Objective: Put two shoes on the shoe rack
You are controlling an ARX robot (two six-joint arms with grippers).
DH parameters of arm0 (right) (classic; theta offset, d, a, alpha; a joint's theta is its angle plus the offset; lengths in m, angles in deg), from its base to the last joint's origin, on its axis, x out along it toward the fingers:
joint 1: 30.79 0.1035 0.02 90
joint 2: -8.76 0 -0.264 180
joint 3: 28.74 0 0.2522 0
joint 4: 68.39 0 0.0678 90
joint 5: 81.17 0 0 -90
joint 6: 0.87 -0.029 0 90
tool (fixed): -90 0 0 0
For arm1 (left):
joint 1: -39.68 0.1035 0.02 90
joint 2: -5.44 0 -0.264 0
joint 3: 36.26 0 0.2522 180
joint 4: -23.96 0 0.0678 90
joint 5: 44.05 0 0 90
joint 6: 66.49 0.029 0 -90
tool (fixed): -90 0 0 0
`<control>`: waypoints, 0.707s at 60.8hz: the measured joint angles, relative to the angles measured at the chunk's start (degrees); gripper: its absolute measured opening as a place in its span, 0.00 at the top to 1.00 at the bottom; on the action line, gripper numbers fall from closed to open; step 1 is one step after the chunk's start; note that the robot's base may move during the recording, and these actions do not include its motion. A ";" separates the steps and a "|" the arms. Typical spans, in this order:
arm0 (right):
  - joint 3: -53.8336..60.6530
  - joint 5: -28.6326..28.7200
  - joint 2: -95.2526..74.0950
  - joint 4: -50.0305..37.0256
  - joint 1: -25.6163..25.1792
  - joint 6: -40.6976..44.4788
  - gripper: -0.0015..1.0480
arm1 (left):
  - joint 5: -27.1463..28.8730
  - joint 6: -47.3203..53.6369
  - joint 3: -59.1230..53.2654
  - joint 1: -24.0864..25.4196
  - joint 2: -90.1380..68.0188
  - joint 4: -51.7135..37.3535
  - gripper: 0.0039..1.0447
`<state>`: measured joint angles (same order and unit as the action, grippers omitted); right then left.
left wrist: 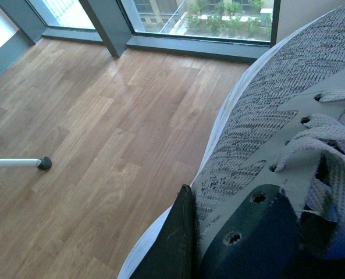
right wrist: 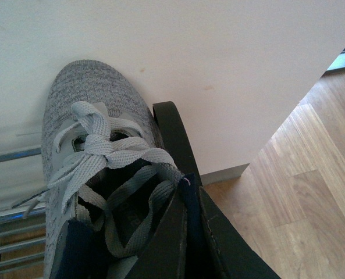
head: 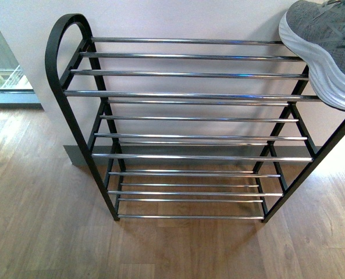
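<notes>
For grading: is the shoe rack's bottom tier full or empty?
Empty: the bottom tier of the shoe rack shows only bare bars; the grey sneaker is at top right.

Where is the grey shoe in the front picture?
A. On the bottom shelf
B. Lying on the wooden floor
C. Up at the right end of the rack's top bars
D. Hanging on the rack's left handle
C: in the front view the grey shoe is over the right end of the top bars of the shoe rack, not lower down or on the floor.
</notes>
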<state>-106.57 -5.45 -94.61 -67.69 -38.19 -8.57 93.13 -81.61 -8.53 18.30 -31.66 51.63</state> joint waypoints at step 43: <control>-0.42 8.48 3.61 7.48 1.66 -4.48 0.31 | 0.00 0.00 0.00 0.00 0.00 0.00 0.99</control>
<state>-106.99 3.03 -91.01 -60.21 -36.53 -13.05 93.13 -81.61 -8.53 18.30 -31.66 51.63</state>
